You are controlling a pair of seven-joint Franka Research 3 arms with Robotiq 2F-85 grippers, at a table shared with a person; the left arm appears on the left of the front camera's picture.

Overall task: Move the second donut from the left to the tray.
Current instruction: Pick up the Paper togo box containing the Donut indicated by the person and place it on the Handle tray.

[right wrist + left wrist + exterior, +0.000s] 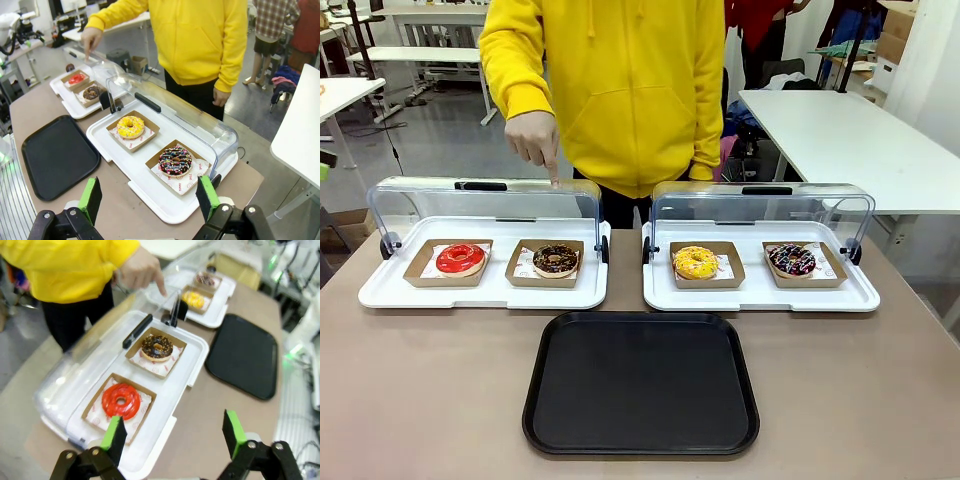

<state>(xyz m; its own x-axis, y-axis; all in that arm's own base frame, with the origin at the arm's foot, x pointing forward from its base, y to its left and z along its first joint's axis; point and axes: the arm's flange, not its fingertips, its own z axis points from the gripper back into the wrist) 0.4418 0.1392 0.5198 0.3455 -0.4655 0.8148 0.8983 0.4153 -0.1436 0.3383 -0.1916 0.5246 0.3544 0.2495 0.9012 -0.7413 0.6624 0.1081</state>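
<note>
The second donut from the left (556,260) (157,347) (92,92) has dark chocolate glaze with light crumbs and sits in a brown cardboard holder on the left white display tray (410,292). The black tray (641,384) (244,355) (56,155) lies in front of both displays. A person in a yellow hoodie points a finger (552,172) down above that donut, over the raised clear lid. My left gripper (174,432) hovers open above the table's left end, nothing between its fingers. My right gripper (150,197) hangs open above the right end, near the sprinkled donut (175,161).
A red-glazed donut (460,259) lies left of the chocolate one. The right display tray (860,297) holds a yellow donut (695,262) and a dark sprinkled donut (791,260). Both clear lids (485,200) stand open. White tables stand behind the person.
</note>
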